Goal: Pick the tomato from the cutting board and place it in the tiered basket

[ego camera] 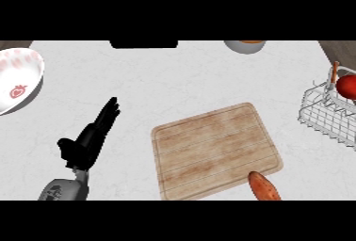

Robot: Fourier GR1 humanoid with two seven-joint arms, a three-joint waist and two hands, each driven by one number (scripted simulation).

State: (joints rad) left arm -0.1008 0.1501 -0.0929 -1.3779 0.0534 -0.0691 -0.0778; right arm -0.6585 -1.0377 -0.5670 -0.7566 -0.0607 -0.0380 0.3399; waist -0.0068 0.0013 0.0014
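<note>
Tabletop (181, 80): pale, faintly mottled, stone-like surface filling most of the head view.

Cutting board (215, 151): light wood, rectangular with rounded corners, grain lines and a shallow groove running just inside its edge. It lies turned at an angle near the middle. Its face is bare except at the lower right corner, where an orange-brown, elongated, tapered vegetable (265, 186) lies on its edge, partly cut off by the view's lower limit.

Tiered basket (327, 115): open white wire mesh, at the right edge, only partly in view. Tomato (347, 86): red, round, smooth, inside the basket at its upper part, against the view's right edge. A thin reddish-brown rod (334, 71) rises beside it.

Bowl (20, 80): white, round, with red fruit-like prints inside, at the left edge.

Far edge: a flat black object (144, 44), and a rounded grey vessel (245, 46) with an orange rim or contents, both cropped. Dark wood-toned strips show at the top corners.

Left robot hand (89, 139): black, on a grey forearm coming in from the lower left. Fingers straight and together, pointing up and slightly right; thumb sticking out to the left. It is open, holds nothing, and sits left of the cutting board, apart from it.

Right robot hand: does not show.
</note>
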